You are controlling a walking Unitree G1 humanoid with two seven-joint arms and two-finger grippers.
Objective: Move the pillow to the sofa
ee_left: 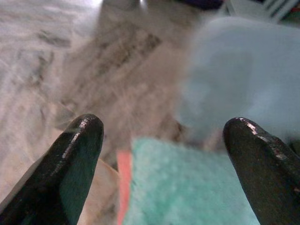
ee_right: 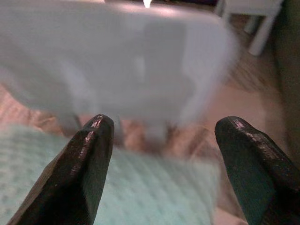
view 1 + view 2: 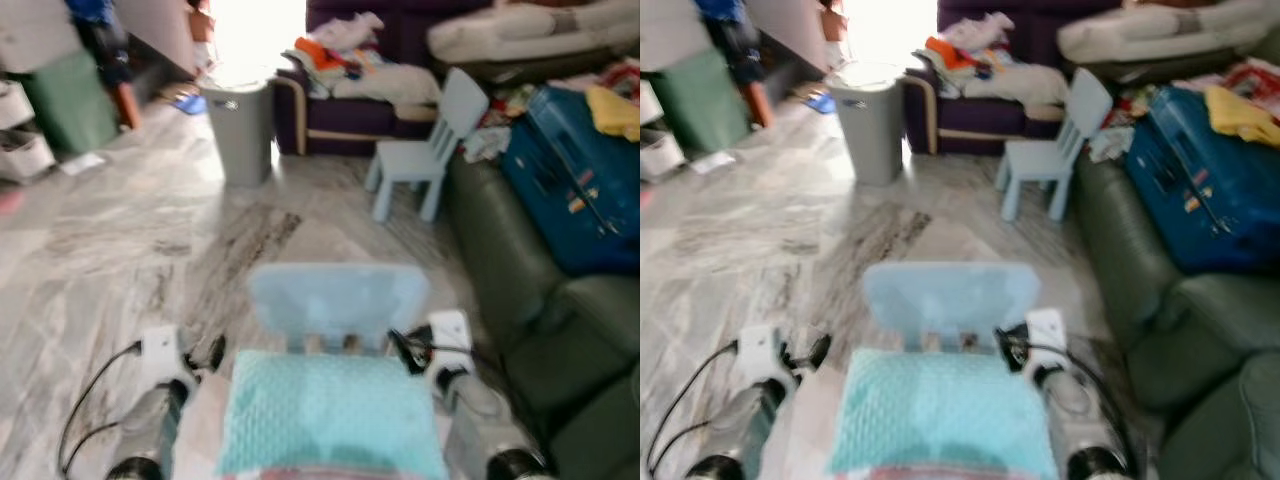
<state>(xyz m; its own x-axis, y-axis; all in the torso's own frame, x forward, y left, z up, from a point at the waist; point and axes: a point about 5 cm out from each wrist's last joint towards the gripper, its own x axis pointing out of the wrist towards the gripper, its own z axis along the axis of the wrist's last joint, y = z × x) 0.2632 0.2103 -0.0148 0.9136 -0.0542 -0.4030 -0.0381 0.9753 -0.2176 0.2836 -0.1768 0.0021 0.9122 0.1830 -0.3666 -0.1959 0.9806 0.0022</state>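
A teal knitted pillow lies on the seat of a small light-blue chair right in front of me. My left gripper is open at the pillow's left edge, and the pillow lies between and beyond its black fingers. My right gripper is open at the pillow's right side, facing the pillow and the chair back. Neither gripper holds anything. The dark green sofa runs along my right.
A blue suitcase and a yellow cloth lie on the green sofa further back. A second light-blue chair stands ahead, with a grey bin to its left. Behind them is a purple sofa piled with clothes. Marble floor spreads to the left.
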